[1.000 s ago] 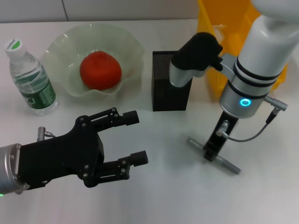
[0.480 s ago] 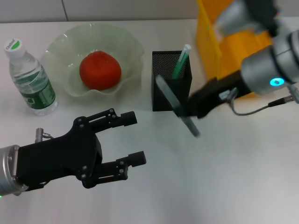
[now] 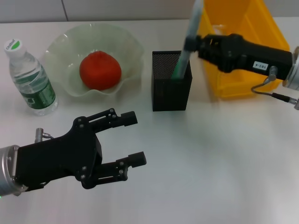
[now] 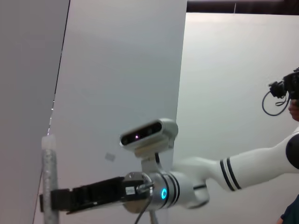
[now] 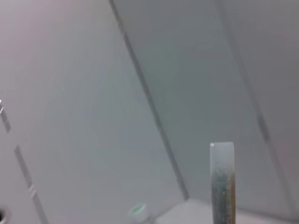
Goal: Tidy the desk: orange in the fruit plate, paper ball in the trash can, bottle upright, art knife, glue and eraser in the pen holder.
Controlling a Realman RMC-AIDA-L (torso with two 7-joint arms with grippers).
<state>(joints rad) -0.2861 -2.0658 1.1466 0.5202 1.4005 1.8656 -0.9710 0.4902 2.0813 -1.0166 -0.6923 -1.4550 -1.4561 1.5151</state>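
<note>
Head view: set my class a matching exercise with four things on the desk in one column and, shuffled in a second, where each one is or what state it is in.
Column one:
1. orange
2. bottle
3. art knife
4. left gripper

Column two:
A. above the pen holder, gripped by the right gripper
B. upright at the desk's left side
C. in the fruit plate
D. above the desk, jaws open, holding nothing

Pairs: 1-C, 2-B, 3-A, 4-D
</note>
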